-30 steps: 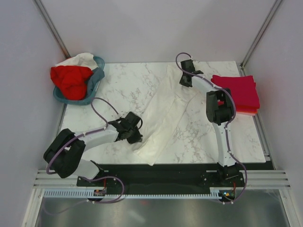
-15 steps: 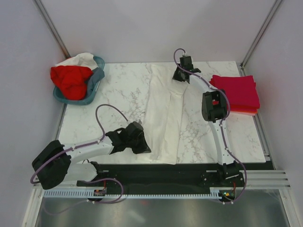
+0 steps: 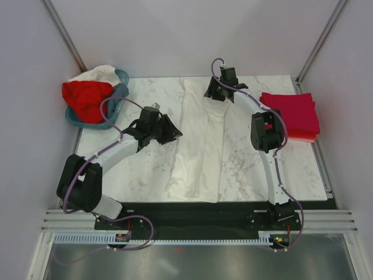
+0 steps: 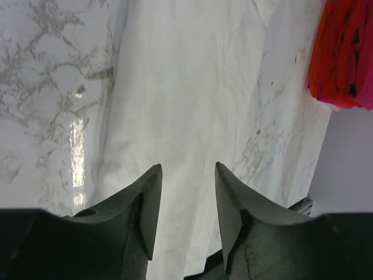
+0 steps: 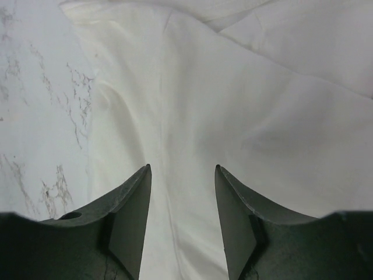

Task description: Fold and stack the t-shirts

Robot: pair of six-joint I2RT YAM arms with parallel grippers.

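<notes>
White t-shirt (image 3: pixel 201 143) lies mid-worktop (image 3: pixel 145 169), folded lengthwise into a strip; cross-folds look due next. Left jaws and right jaws gape, empty. Folded crimson t-shirts (image 3: pixel 294 114) sit stacked far right; a red t-shirt (image 3: pixel 87 96) waits in the teal basket (image 3: pixel 81 121), far left.

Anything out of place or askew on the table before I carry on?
Only the white t-shirt: it lies as a long folded strip, but its near end flares to the left and is rumpled, so the left edge is not straight. The folded stack at the right looks tidy. Nothing looks spilled or damaged.
</notes>
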